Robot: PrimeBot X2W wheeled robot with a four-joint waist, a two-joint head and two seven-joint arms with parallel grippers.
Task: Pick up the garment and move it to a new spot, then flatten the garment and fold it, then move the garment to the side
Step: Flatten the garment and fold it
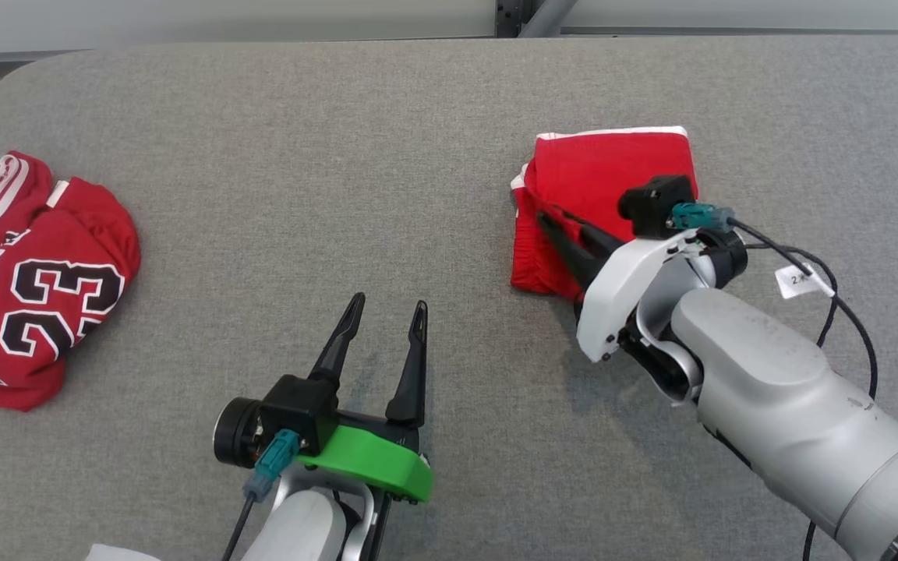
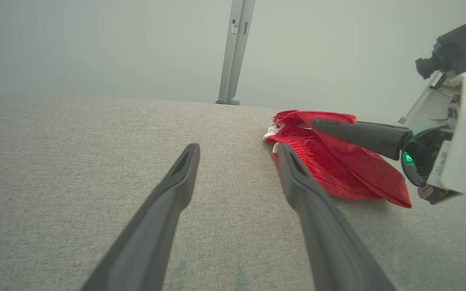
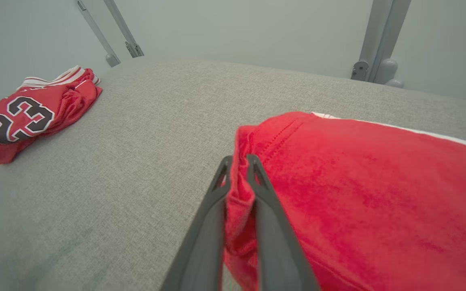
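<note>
with right gripper (image 3: 239,159) clamped on left edge of folded red shorts (image 1: 613,167), at right of grey table (image 1: 340,156), lay lifted layer down over the garment to finish the fold, then let go; hold left gripper (image 1: 388,302), fingers apart, clear.

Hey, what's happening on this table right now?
The right gripper is pinching an edge of a folded red garment lying on the right side of the grey table. The left gripper is open and empty near the middle. A crumpled red jersey numbered 23 sits at the far left.
</note>
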